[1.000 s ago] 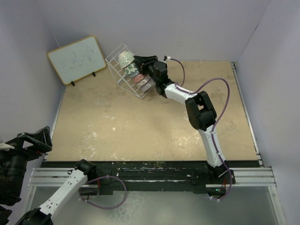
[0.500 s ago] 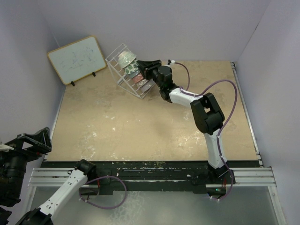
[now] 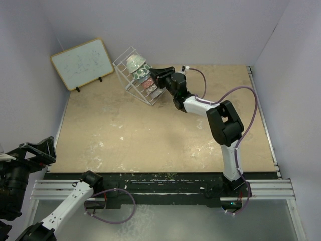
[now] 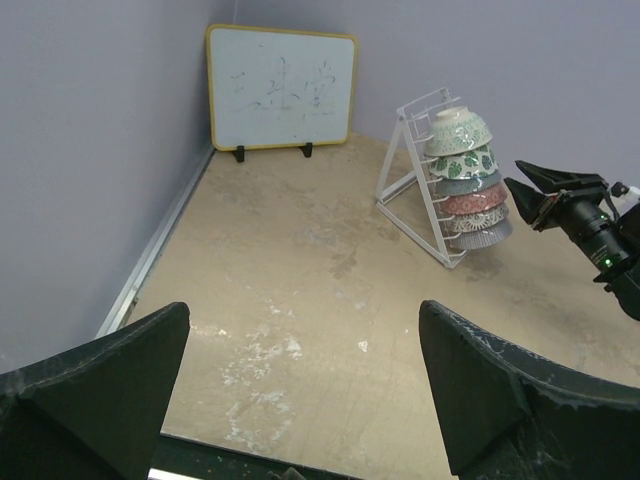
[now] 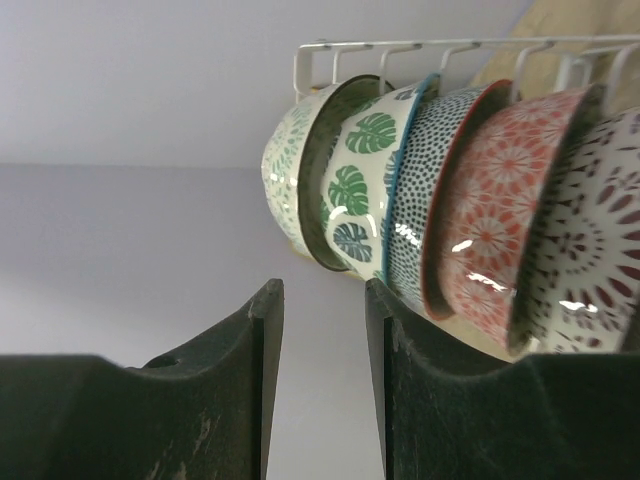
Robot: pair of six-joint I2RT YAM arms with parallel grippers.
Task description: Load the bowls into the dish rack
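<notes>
Several patterned bowls [image 3: 144,76] stand on edge in a row in the white wire dish rack [image 3: 124,69] at the back of the table. They also show in the left wrist view [image 4: 464,176] and close up in the right wrist view [image 5: 430,190]. My right gripper [image 3: 155,74] is just right of the row, apart from it, open by a narrow gap and empty [image 5: 323,290]. My left gripper [image 3: 46,150] is off the table's near left corner, wide open and empty [image 4: 303,312].
A wood-framed whiteboard [image 3: 83,63] leans on the back wall left of the rack. Walls close in the left, back and right sides. A metal rail [image 3: 160,188] runs along the near edge.
</notes>
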